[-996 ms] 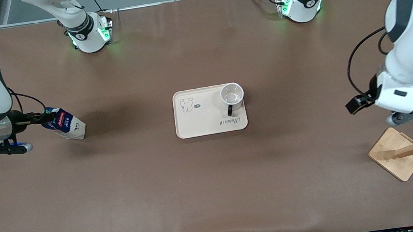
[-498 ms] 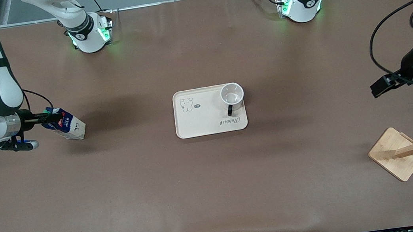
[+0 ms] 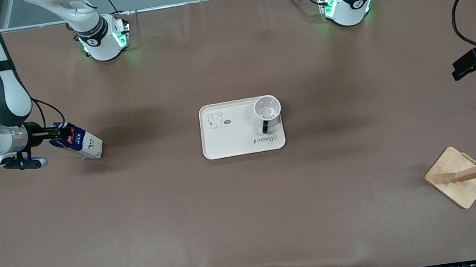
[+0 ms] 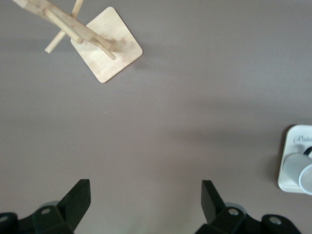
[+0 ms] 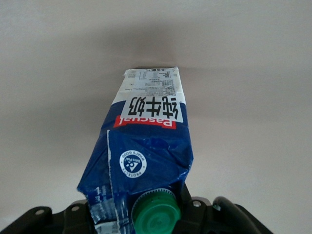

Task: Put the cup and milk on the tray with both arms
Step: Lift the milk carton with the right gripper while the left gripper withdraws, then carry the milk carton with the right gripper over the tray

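At the right arm's end of the tabletop, the right gripper has its fingers about half open, closing around the top of the milk. The carton is a small gable-top one, dark blue above with a red label band and white lettering, pale beige below, and in the right wrist view its green screw cap sits just at the fingers and its blue top looks creased. It leans over at a slant, its pale bottom end pointing toward the tray; whether that end rests on the tabletop cannot be told.

In the middle lies the tray, flat, cream, with rounded corners, a small bear drawing and cursive lettering. The cup, white with a black handle, stands upright on the tray, in the corner toward the left arm's end and farther from the front camera; it looks empty.

The left gripper hangs over bare tabletop at the left arm's end, fingers spread wide, holding nothing. Nearer the front camera stands a wooden rack.
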Tool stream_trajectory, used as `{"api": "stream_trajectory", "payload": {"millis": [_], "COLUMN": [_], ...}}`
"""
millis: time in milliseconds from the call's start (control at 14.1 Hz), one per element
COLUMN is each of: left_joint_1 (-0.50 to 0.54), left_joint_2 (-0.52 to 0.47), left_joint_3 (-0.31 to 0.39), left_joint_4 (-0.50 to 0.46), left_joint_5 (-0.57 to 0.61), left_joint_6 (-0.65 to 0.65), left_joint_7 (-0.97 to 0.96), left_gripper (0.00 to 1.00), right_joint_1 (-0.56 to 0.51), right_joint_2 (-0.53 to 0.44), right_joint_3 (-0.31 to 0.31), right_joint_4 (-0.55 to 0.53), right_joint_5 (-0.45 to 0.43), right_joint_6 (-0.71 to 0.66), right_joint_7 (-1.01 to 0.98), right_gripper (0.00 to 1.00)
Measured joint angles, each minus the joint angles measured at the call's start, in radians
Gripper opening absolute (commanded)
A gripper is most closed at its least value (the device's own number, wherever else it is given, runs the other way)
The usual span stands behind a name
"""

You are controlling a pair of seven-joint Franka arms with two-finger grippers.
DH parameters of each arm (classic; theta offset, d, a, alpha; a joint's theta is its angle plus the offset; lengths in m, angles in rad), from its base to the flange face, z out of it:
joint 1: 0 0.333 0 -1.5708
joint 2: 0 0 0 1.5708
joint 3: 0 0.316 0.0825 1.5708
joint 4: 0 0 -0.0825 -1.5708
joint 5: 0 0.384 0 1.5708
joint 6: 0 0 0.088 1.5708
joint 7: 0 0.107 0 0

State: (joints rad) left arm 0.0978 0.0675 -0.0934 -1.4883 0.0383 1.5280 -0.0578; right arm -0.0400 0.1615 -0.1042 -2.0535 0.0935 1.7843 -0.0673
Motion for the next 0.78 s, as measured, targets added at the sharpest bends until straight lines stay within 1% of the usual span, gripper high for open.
{"api": "stream_trajectory", "payload": {"millis": [213,356,569,711,783], "left_joint_1": [-0.015,-0.021,-0.035,-0.052,-0.063], "left_joint_2": [-0.097,-0.147,-0.165,-0.165,-0.165], "left_joint_3": [0.027,0.030,0.031,0.031,0.031], "left_joint_4": [-0.093,-0.135,-0.151,-0.157,-0.159], "left_joint_5": [-0.020,-0.021,-0.022,-0.022,-0.022], "left_joint_6": [0.008,0.022,0.038,0.045,0.044], "left_joint_7": [0.016,0.016,-0.018,-0.093,-0.144], "left_gripper": [1.00,1.00,1.00,1.00,1.00], "right_joint_1": [0.062,0.147,0.348,0.487,0.541], "right_joint_2": [-0.008,-0.010,-0.012,-0.009,0.002], "right_joint_3": [0.001,0.004,0.012,0.016,0.017], "right_joint_4": [0.076,0.145,0.232,0.276,0.301], "right_joint_5": [0.002,0.004,0.013,0.054,0.076], "right_joint_6": [-0.103,-0.177,-0.204,-0.204,-0.204], "right_joint_7": [0.020,0.147,0.441,0.610,0.677], "right_gripper": [0.00,0.00,0.00,0.00,0.00]}}
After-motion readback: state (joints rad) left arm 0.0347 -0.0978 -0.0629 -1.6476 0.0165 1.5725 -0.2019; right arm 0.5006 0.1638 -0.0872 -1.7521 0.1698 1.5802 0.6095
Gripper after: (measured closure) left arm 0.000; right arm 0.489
